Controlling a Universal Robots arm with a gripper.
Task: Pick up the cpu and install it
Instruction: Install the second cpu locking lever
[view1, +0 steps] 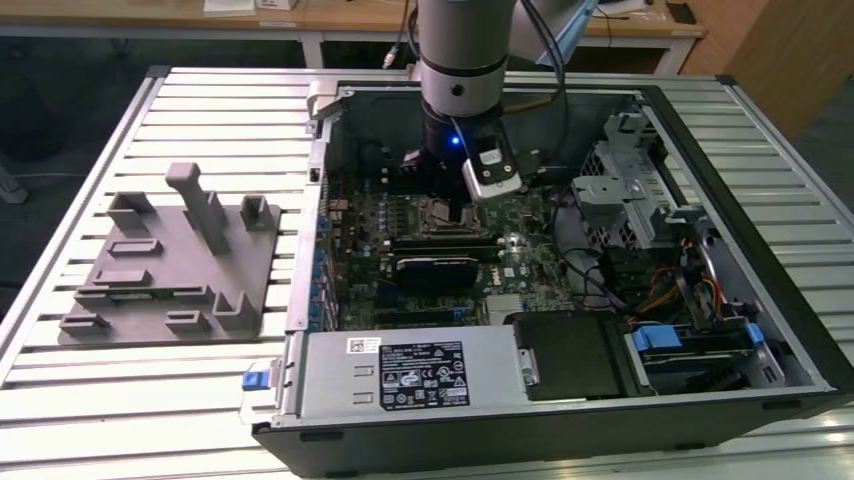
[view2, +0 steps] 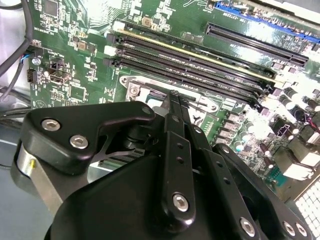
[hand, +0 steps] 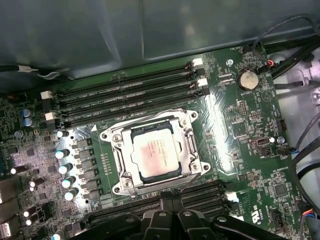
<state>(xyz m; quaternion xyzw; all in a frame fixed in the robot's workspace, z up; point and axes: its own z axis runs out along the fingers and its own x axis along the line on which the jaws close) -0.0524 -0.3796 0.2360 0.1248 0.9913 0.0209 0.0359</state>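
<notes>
Cpu (hand: 156, 156) is sitting flat in the metal socket frame (hand: 192, 150) on the green board (hand: 240, 130), between the rows of black slots (hand: 130, 97). The gripper (view2: 175, 100) is hanging just above the board with its fingers (view2: 181, 107) pressed together, seemingly pinching nothing. A grey tray (view1: 174, 265) is lying beside the case (view1: 801, 330).
</notes>
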